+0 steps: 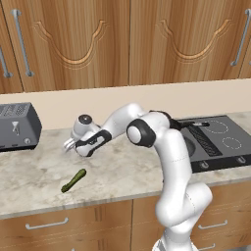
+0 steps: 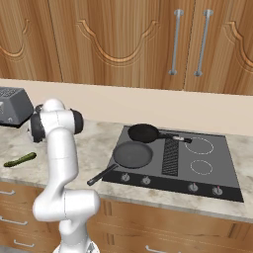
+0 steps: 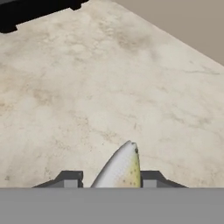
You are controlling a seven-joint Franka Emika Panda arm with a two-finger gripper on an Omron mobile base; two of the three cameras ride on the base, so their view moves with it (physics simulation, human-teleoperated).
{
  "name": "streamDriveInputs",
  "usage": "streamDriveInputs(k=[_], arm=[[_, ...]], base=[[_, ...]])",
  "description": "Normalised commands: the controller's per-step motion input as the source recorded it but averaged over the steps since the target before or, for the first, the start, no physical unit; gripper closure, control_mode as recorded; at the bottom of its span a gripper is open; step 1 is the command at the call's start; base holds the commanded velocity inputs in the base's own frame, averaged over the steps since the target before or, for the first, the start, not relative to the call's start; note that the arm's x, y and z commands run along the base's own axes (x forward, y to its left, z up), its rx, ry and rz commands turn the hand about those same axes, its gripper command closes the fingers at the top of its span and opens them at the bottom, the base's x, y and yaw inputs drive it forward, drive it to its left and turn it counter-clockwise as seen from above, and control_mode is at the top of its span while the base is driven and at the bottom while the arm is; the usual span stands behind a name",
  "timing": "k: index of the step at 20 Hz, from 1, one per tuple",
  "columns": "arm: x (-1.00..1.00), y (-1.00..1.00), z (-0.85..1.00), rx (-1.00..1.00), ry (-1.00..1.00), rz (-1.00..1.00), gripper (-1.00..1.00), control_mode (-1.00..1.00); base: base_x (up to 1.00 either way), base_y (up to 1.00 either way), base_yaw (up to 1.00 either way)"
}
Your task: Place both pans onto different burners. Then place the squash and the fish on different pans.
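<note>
My gripper (image 1: 68,143) hangs low over the marble counter, left of the cooktop. Its jaws are closed around the fish (image 3: 121,166), a silvery speckled body poking out between the finger tips (image 3: 70,180) in the hand view. The squash (image 1: 73,180) lies on the counter near the front edge, in front of the gripper, also seen as squash (image 2: 20,159). The wider pan (image 2: 132,154) sits on the cooktop's front left burner, handle over the front edge. Behind it the smaller pan (image 2: 143,132) rests on the back left burner. The two right burners (image 2: 201,145) are bare.
A grey toaster (image 1: 17,126) stands at the back left of the counter, behind and left of the gripper. The cooktop (image 2: 217,178) has knobs along its front and a ribbed vent strip (image 2: 170,155) down the middle. Wooden cabinets hang above.
</note>
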Motion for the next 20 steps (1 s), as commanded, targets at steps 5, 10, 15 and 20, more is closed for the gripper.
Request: streamDriveInputs(k=[5, 10, 15, 20], arm=[[-0.19, -0.17, 0.11, -0.04, -0.03, 0.00, 1.00, -1.00], [-0.30, -0.30, 0.41, 0.00, -0.07, -0.04, 1.00, -1.00], [-0.35, -0.38, 0.43, 0.00, -0.09, -0.07, 1.00, -1.00], [-0.21, -0.56, 0.08, 0.00, -0.06, -0.09, 1.00, -1.00]], base=[[0.00, 0.00, 0.00], [0.00, 0.00, 0.00], [0.00, 0.00, 0.00], [0.00, 0.00, 0.00]])
